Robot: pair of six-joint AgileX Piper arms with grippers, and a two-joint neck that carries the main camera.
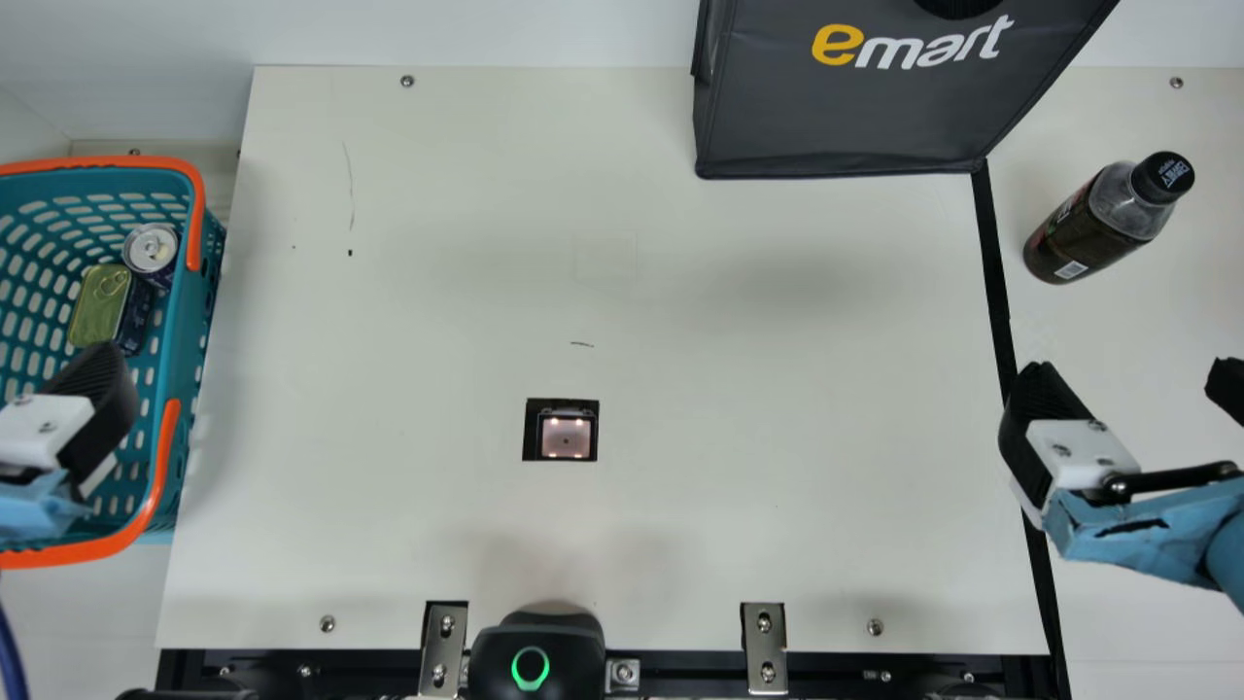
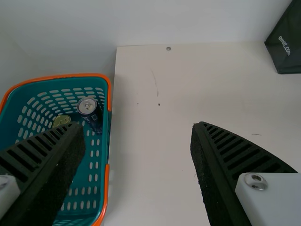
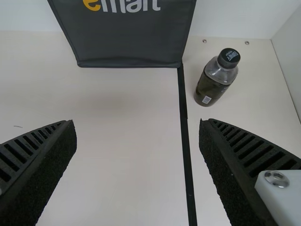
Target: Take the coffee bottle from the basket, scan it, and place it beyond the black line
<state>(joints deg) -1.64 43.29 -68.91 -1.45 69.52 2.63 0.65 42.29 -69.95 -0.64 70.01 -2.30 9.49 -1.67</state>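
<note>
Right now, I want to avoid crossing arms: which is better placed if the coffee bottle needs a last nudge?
Right, I'd judge. My right tool hangs open near the black line, and the coffee bottle stands beyond it. My left tool is at the basket, across the table.

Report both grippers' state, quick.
Left gripper: open, holding nothing.
Right gripper: open, holding nothing.

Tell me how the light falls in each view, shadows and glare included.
Main view: soft-edged shading on the table, bright spots in the square scanner window, a lit green ring; left wrist view: a soft shadow on the table beside the basket, a shine on the can's lid; right wrist view: pale highlights on the bottle's shoulder.
</note>
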